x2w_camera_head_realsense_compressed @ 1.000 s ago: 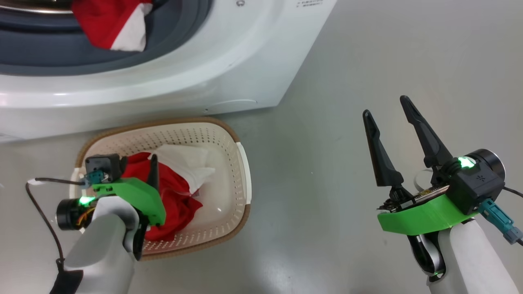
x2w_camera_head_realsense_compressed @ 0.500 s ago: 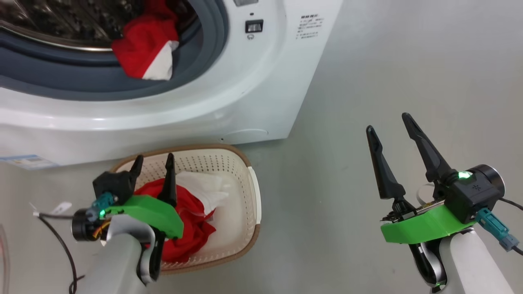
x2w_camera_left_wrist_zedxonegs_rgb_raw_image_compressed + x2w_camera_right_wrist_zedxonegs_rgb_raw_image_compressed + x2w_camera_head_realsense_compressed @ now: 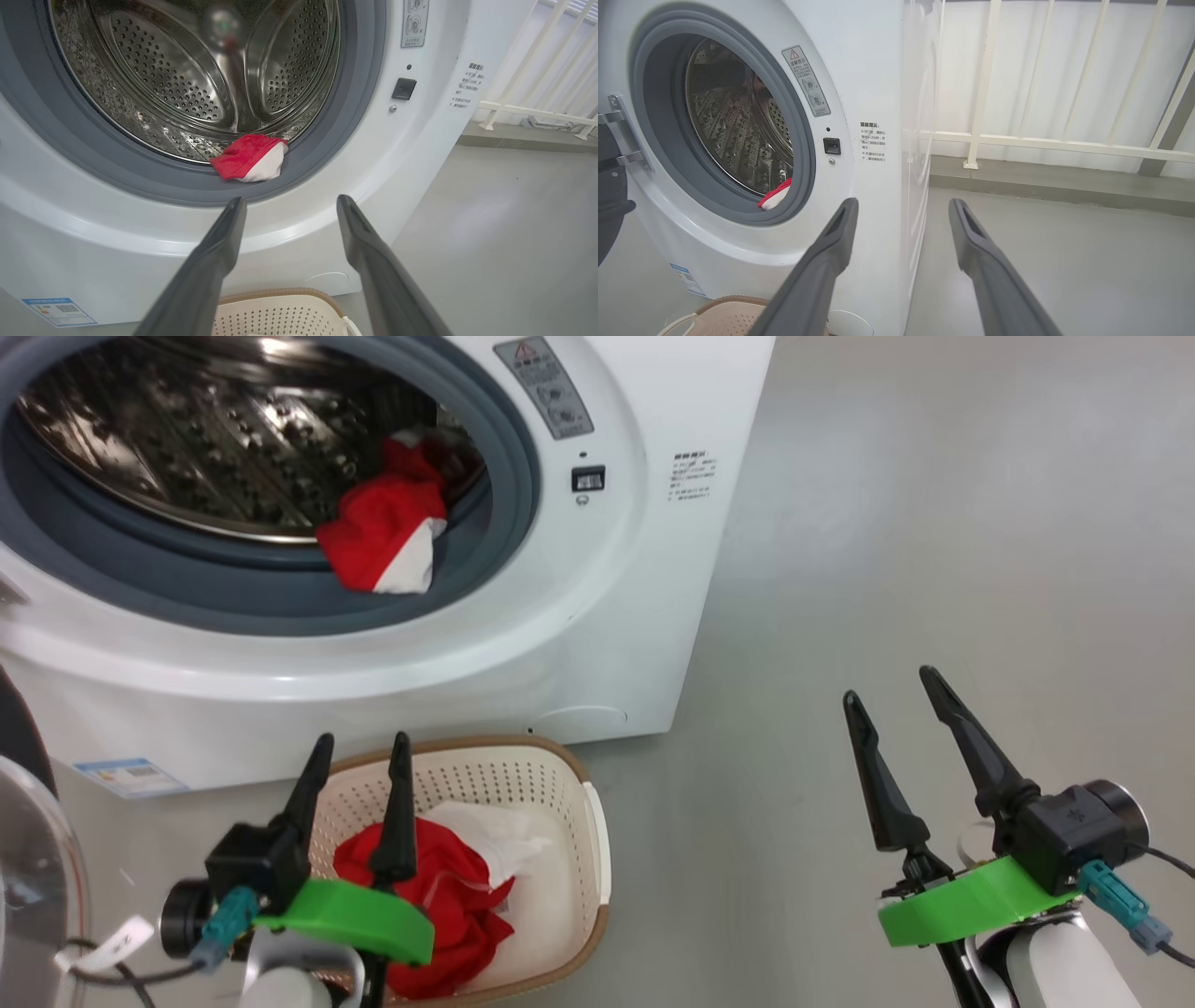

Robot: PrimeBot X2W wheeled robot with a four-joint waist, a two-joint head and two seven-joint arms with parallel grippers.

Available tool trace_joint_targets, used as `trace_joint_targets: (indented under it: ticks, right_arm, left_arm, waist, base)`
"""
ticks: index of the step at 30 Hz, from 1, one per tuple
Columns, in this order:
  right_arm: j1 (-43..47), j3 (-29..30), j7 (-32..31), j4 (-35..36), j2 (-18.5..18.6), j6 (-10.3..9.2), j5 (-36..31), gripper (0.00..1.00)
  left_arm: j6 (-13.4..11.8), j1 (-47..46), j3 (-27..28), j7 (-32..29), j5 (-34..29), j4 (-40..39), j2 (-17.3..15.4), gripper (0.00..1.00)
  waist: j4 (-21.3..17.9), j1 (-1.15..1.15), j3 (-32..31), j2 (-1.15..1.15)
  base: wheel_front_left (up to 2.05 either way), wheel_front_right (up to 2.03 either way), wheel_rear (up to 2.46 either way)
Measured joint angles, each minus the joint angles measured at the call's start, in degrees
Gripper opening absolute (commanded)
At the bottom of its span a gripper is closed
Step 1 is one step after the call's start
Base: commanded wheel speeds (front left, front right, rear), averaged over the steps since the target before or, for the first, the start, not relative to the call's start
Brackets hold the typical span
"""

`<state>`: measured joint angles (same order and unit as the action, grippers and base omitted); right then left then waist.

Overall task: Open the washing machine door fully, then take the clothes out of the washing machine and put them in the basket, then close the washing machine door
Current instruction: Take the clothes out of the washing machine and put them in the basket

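Lying on the grey rubber ring (image 3: 280, 607) at the washing machine (image 3: 607, 616) mouth, the red garment (image 3: 378, 537) looks soft, light (pinch its bunched top), left gripper (image 3: 362, 739) and right gripper (image 3: 888, 683) both spread empty

Head down, wrists fwd; common: washer (image 3: 597, 644)

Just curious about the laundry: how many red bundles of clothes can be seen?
2: one bundle on the washer's grey ring, another in the basket. Each may hold several garments.
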<state>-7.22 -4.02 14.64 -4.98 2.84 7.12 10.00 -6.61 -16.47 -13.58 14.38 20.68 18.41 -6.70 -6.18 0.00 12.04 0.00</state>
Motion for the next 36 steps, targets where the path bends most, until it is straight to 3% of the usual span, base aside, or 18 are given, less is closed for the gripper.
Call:
trace_joint_targets:
  ticks: [9, 16, 28, 36]
  right_arm:
    - [3.55, 1.31, 0.00, 0.32, -0.02, 0.00, -0.57, 1.00]
    - [7.20, 1.99, 0.00, 1.71, -0.13, 0.00, -0.57, 1.00]
    - [10.14, 3.08, -0.02, 3.87, -0.24, 0.00, -0.41, 1.00]
    - [10.84, 3.07, -0.52, 4.17, -0.43, 0.00, -0.41, 1.00]
  left_arm:
    - [-0.58, 7.95, 1.18, 0.12, -2.18, -6.95, -0.16, 1.00]
    - [-2.44, 13.12, 2.11, 0.09, -2.42, -11.23, -0.34, 1.00]
    - [-5.06, 18.15, 2.98, -1.25, -2.27, -16.74, -1.10, 1.00]
    - [-5.48, 18.92, 2.82, -1.78, -1.97, -17.86, -1.16, 1.00]
  waist:
    - [-0.06, 0.00, -4.44, 0.00]
    - [-0.33, 0.00, -7.32, 0.00]
    - [-0.29, 0.00, -8.69, 0.00]
    - [-0.17, 0.00, -9.00, 0.00]
  base:
    - [0.00, 0.00, 0.00]
    - [0.00, 0.00, 0.00]
    - [0.00, 0.00, 0.00]
    - [0.00, 0.00, 0.00]
